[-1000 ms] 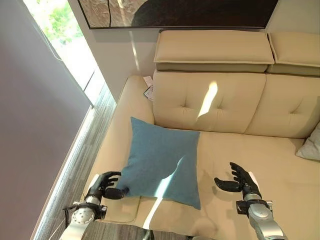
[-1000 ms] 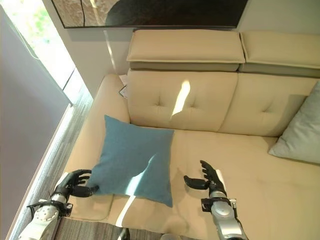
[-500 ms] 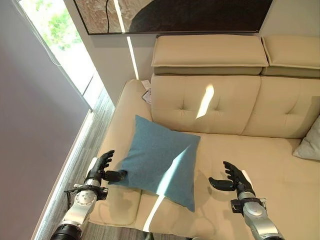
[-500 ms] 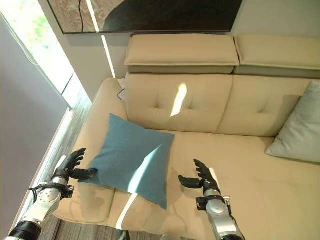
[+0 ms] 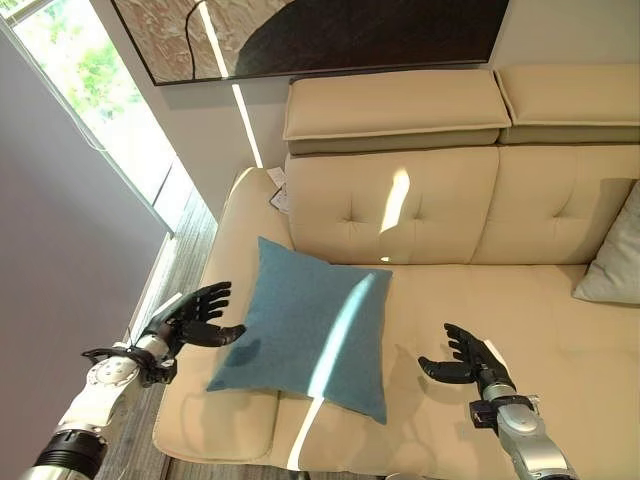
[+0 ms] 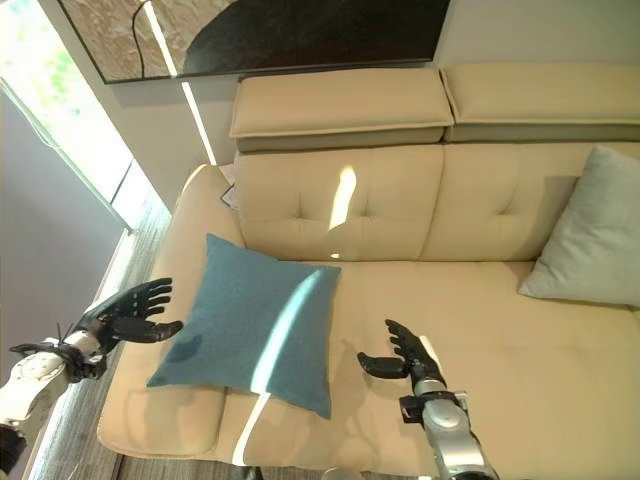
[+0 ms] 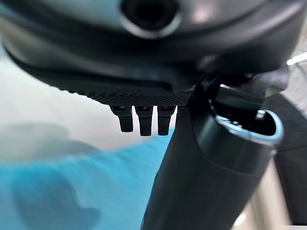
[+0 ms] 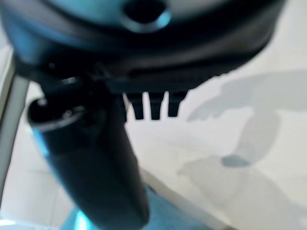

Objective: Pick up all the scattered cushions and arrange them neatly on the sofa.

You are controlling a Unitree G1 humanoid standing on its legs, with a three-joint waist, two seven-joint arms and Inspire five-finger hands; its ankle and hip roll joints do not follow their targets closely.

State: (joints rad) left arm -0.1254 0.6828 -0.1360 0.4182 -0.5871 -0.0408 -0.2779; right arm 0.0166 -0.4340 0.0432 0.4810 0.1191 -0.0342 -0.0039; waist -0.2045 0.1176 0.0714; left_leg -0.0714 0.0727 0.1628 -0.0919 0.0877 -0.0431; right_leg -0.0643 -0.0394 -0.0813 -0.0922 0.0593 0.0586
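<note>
Beige upholstery fills the left eye view: the sofa (image 5: 450, 200) stands against a pale wall under a dark framed picture (image 5: 320, 35), with a bright window (image 5: 90, 90) off to the robot's left. A teal cushion (image 5: 305, 325) lies tilted on the seat at the arm end, its upper corner near the backrest and not squarely propped. The left hand (image 5: 195, 315) hovers just beside the cushion's left edge, fingers spread and holding nothing. The right hand (image 5: 465, 358) hangs over the bare seat, apart from the cushion, also released.

From the right eye view, a pale grey cushion (image 6: 590, 225) leans upright against the backrest at the far right.

Past the straight fingers in the left wrist view, teal fabric shows close below the hand.

Bare seat and a sliver of teal appear in the right wrist view.

Judging by this, both visible cushions are on the sofa; the teal one likely needs straightening against the backrest.
</note>
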